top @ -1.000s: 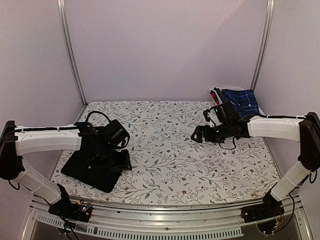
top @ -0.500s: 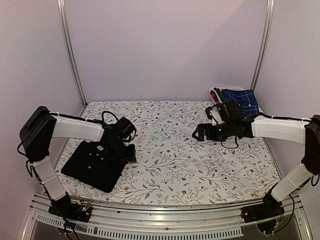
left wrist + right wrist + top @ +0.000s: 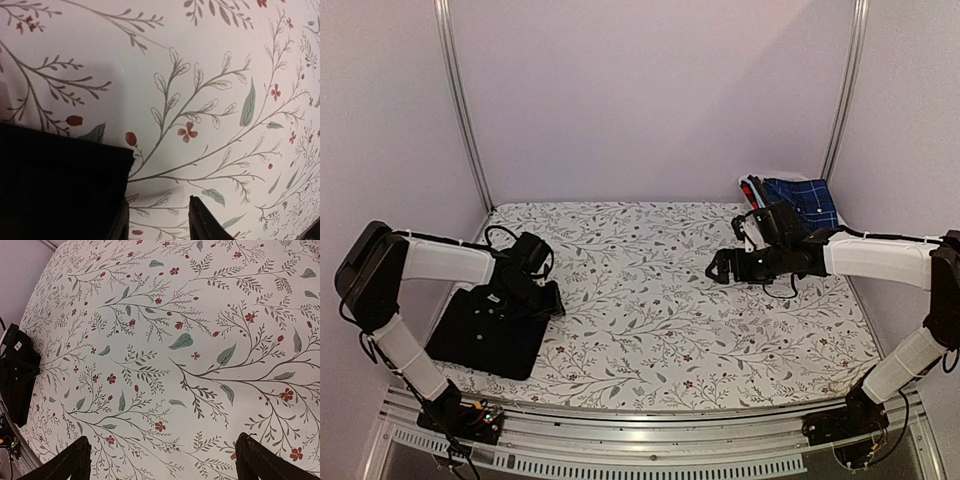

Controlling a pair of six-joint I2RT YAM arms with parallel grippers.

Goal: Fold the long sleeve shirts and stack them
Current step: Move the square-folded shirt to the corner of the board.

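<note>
The black shirt (image 3: 480, 338) lies folded flat at the near left corner of the bench (image 3: 650, 320). The left end effector (image 3: 159, 222) sits low at the shirt's right edge. Its fingers are a little apart with only the flowered bench cover between them, and one finger is just beside the dark fabric. The right end effector (image 3: 167, 462) hangs over the bench's right half, fingers spread wide and gripping nothing. At the far right corner sits a bundled blue checked cloth (image 3: 805, 203).
</note>
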